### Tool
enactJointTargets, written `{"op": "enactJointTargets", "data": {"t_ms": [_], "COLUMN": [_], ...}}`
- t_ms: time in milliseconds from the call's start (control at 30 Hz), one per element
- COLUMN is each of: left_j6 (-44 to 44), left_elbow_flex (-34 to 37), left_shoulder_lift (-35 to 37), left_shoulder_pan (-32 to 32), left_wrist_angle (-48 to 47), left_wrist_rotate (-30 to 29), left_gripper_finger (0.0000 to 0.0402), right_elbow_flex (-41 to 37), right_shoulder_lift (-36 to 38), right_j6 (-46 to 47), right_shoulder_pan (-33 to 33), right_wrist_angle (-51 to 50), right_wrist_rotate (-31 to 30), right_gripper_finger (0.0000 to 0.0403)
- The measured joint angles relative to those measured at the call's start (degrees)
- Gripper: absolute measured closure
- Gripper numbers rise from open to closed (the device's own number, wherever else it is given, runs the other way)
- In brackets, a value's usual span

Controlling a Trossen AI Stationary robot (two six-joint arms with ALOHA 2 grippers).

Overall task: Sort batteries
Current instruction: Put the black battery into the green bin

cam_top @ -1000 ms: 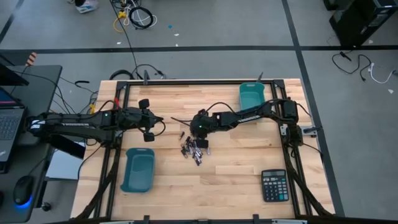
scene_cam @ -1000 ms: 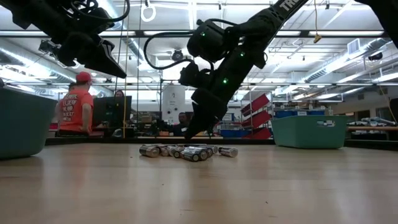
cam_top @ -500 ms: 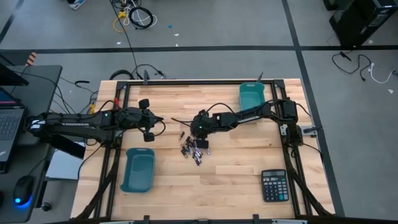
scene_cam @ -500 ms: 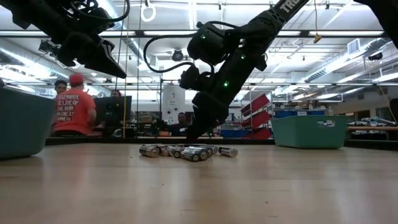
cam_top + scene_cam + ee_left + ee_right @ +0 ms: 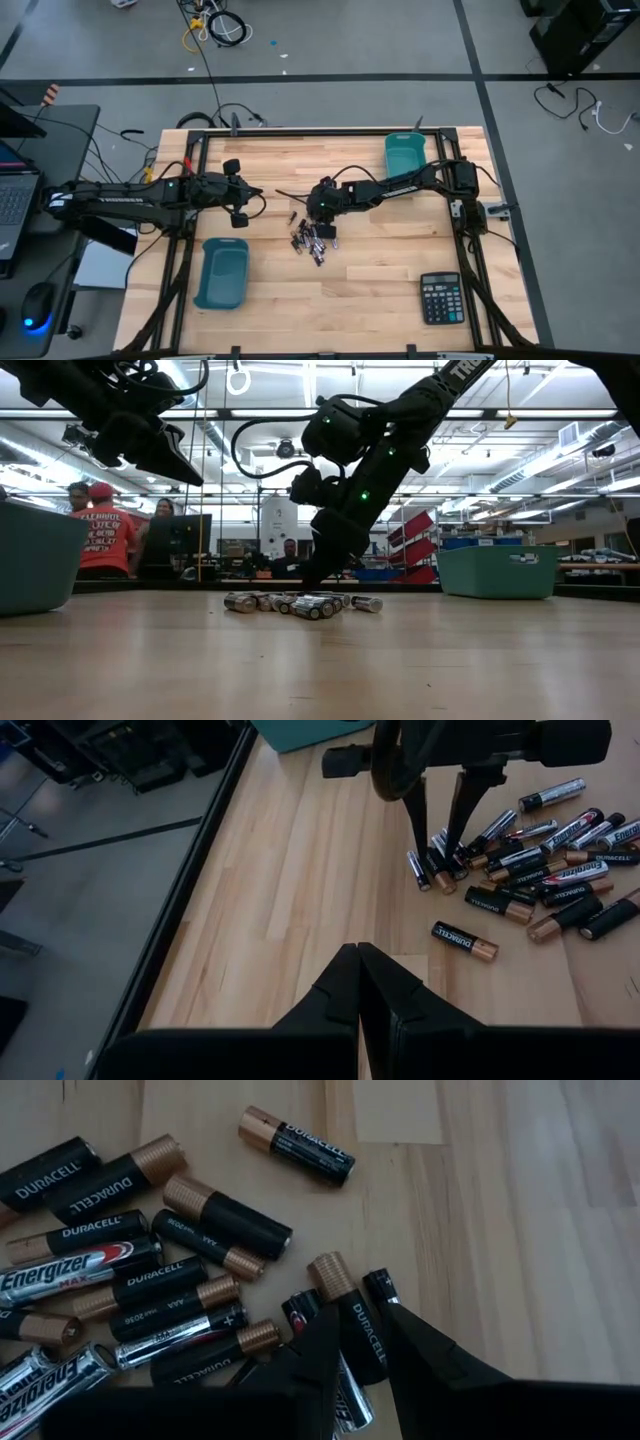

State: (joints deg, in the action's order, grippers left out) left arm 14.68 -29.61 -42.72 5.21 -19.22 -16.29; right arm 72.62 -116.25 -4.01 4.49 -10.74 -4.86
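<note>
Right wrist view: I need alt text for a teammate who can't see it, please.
The right tool straddles one black-and-copper Duracell battery, a finger on each side. It lies at the edge of a pile of batteries, Duracell and Energizer, on the wooden table. One more Duracell lies apart.

I read "DURACELL" on the black, copper-capped cylindrical batteries point(image 5: 296, 1146); the silver-and-black cells point(image 5: 70, 1272) at nine o'clock of them say "Energizer MAX". One slim black cell point(image 5: 200, 1245) carries "AAA". The left arm's dark casing point(image 5: 112, 198) shows "TROSSEN".
</note>
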Motion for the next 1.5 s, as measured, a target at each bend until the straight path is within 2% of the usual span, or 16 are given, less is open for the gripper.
{"op": "enactJointTargets", "data": {"t_ms": [1000,1500], "left_j6": [-0.02,-0.02], "left_elbow_flex": [0.00,0.00], "left_shoulder_lift": [0.00,0.00], "left_shoulder_pan": [0.02,0.02], "left_wrist_angle": [0.00,-0.04], "left_wrist_rotate": [0.00,0.02], "left_gripper_finger": [0.0400,0.0400], "right_elbow_flex": [0.00,0.07], "right_shoulder_lift": [0.00,-2.49], "right_j6": [0.96,0.84], "right_shoulder_pan": [-0.02,0.02], "right_wrist_angle": [-0.20,2.19], "right_wrist_rotate": [0.04,0.67], "right_gripper_finger": [0.0336,0.0336]}}
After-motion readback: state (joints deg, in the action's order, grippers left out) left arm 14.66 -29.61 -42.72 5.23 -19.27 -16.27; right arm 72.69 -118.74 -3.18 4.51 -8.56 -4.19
